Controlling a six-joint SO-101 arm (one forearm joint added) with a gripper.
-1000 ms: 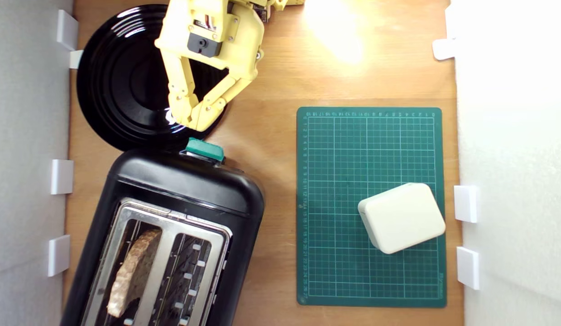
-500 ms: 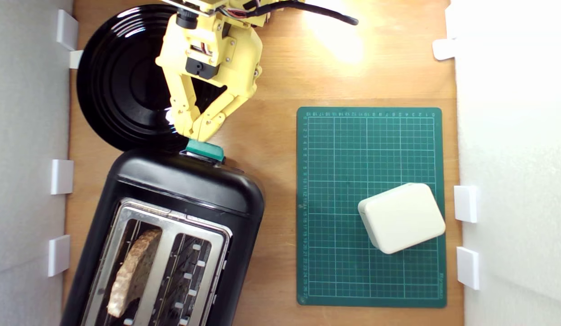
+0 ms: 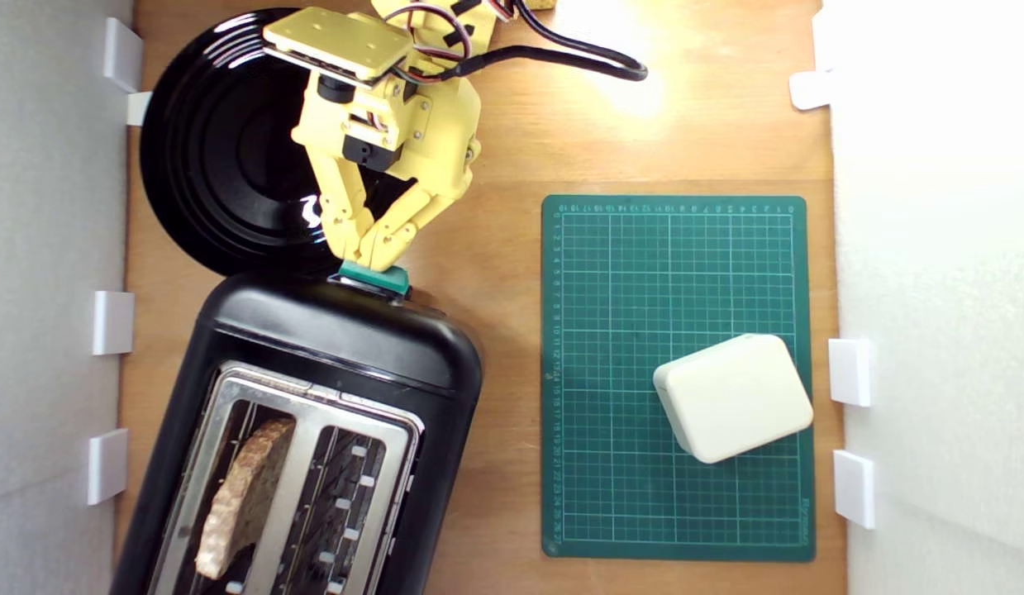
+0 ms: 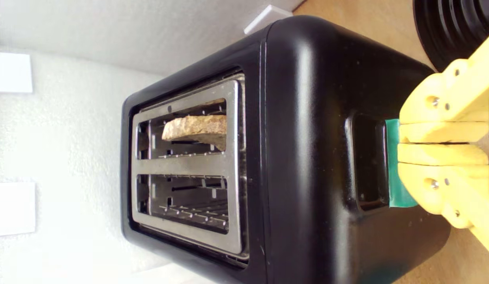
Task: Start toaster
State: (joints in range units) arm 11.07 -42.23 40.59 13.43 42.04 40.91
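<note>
Seen from above, the yellow tool [image 3: 371, 258], jaws pressed together and holding nothing, rests on the toaster's [image 3: 313, 413] teal lever knob [image 3: 378, 279], toaster body toward 6 o'clock.

Toaster [image 3: 330, 347]: glossy black body, silver metal top plate around the slots, teal-green lever knob [image 3: 376, 278]. Bread slice [image 3: 243, 496] in one slot: mottled tan-brown. Gripper [image 3: 369, 258]: pale yellow throughout, with small dark screw heads and a black motor block. Plate [image 3: 214, 149]: glossy black with concentric ridged rings. Cutting mat [image 3: 677, 273]: dark green with a fine pale grid and numbered edges. Box [image 3: 733, 397] on the mat: plain cream-white. Tabletop [image 3: 495, 165]: light brown wood grain. Surrounding walls: white.
</note>
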